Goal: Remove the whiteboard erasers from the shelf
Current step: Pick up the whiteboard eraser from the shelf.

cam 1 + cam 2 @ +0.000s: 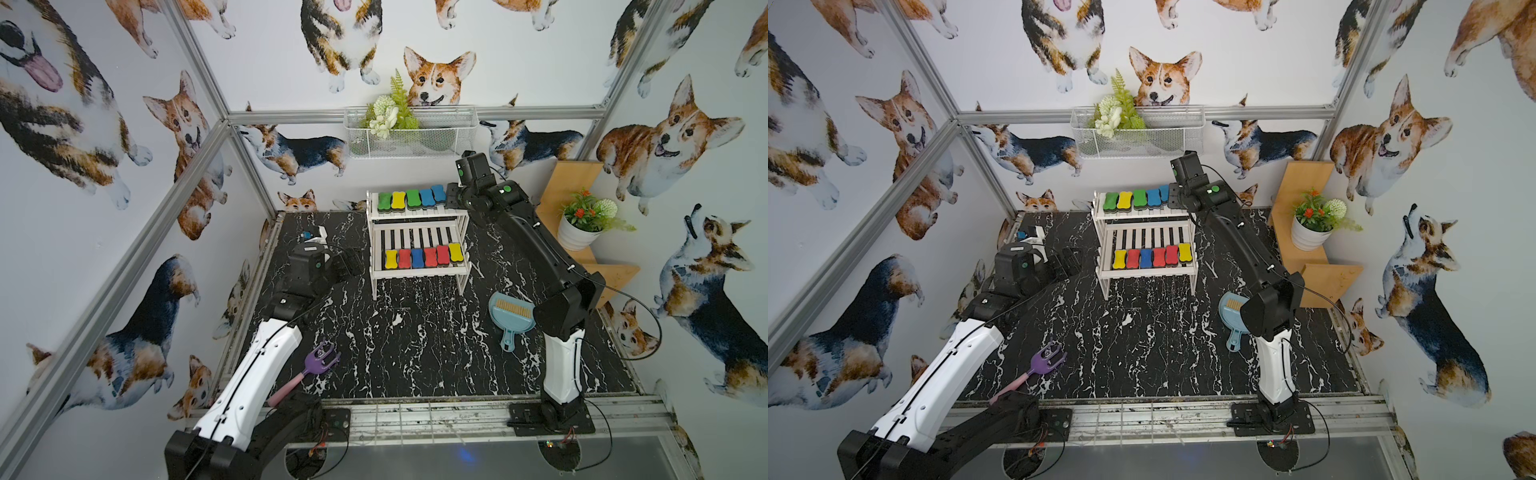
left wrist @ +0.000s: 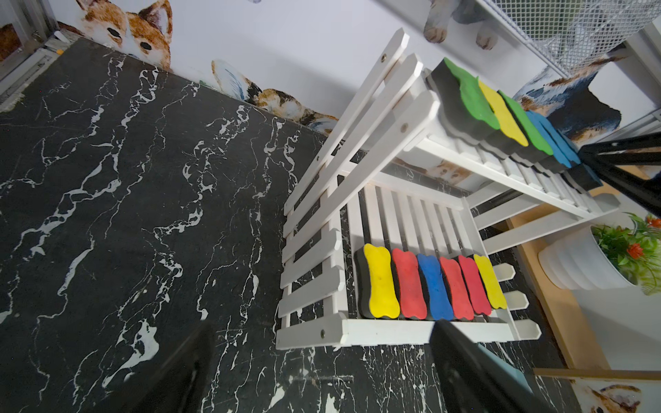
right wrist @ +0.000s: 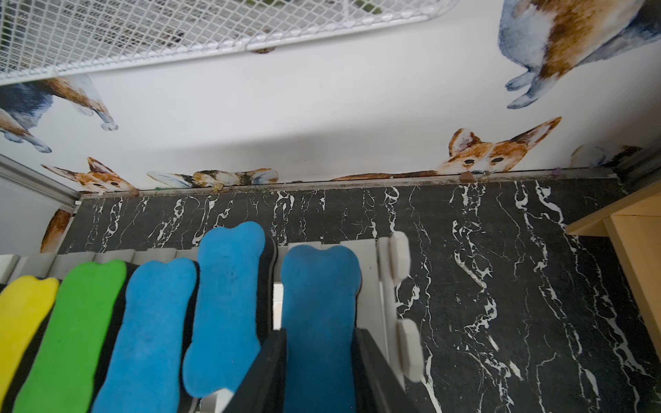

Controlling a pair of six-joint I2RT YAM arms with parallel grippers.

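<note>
The white two-tier shelf [image 1: 415, 272] stands at the back of the black marble table. Its upper tier carries green, yellow, green and blue whiteboard erasers [image 1: 412, 198]. The lower tier holds a row [image 2: 432, 282] of yellow, red, blue, red, red, yellow. My right gripper [image 3: 318, 334] is at the upper tier's right end, its fingers pressed against both sides of the last blue eraser [image 3: 320, 286], which still lies on the slats. In both top views that gripper [image 1: 453, 197] hides this eraser. My left gripper [image 2: 322, 372] hangs open and empty left of the shelf's lower tier.
A light-blue dustpan with brush [image 1: 509, 320] lies right of the shelf by the right arm. A purple rake toy [image 1: 320, 359] lies at front left. A wooden stepped stand [image 1: 615, 274] with a potted plant [image 1: 577, 232] fills the right side. A wire basket [image 1: 411, 137] hangs on the back wall.
</note>
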